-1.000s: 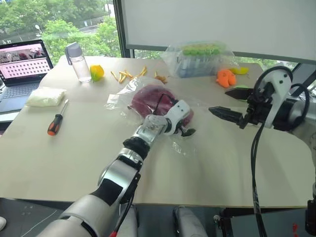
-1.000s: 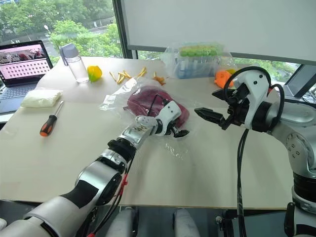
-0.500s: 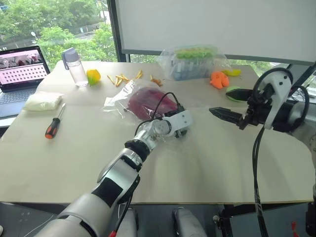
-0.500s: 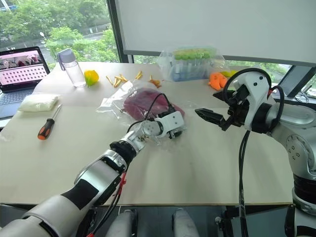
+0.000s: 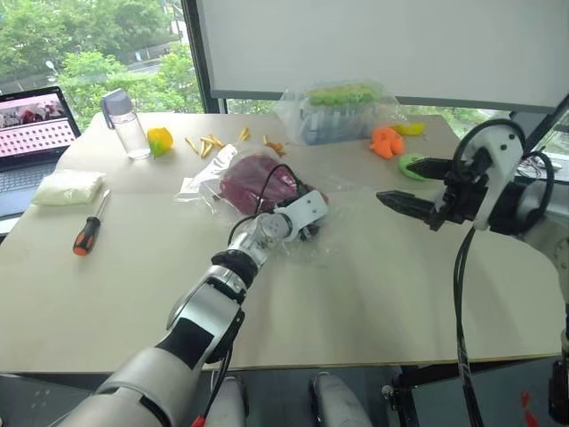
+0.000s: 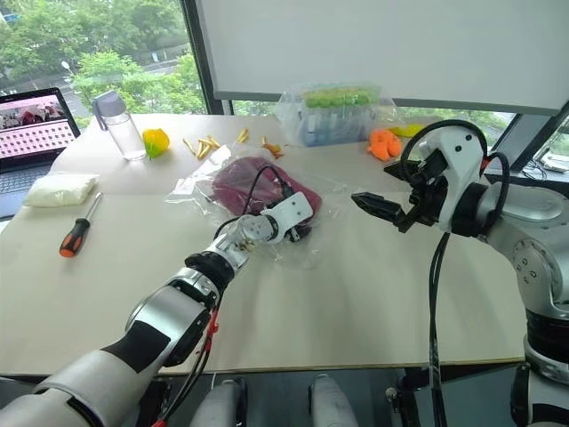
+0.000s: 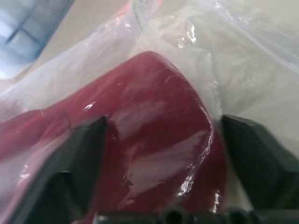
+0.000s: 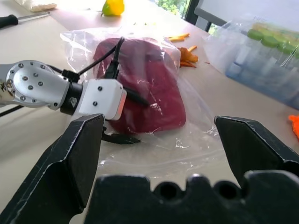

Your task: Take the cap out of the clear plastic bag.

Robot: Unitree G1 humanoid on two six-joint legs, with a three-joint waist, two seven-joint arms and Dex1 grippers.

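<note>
The dark red cap [image 5: 252,177] lies inside the clear plastic bag [image 8: 196,122] at the middle of the table [image 5: 373,294]. My left gripper [image 5: 307,233] is at the cap's near right end, pressed into the bag. In the left wrist view its two black fingers [image 7: 79,154] stand wide apart with the bagged cap [image 7: 154,126] between them. From the right wrist view, one finger [image 8: 135,96] lies over the cap and the other sits low by the table. My right gripper [image 5: 400,182] hangs open above the table to the right of the bag, holding nothing.
A bagged blue tray with green items [image 5: 338,108] stands at the back. Orange [image 5: 385,142] and green [image 5: 411,165] toys lie near the right gripper. At the left are a water bottle [image 5: 122,123], laptop [image 5: 31,120], screwdriver [image 5: 86,233] and white packet [image 5: 64,187].
My left gripper has moved left and forward onto the cap's end, its wrist has rolled, and its fingers have narrowed a little. The right arm has kept still. The camera has shifted.
</note>
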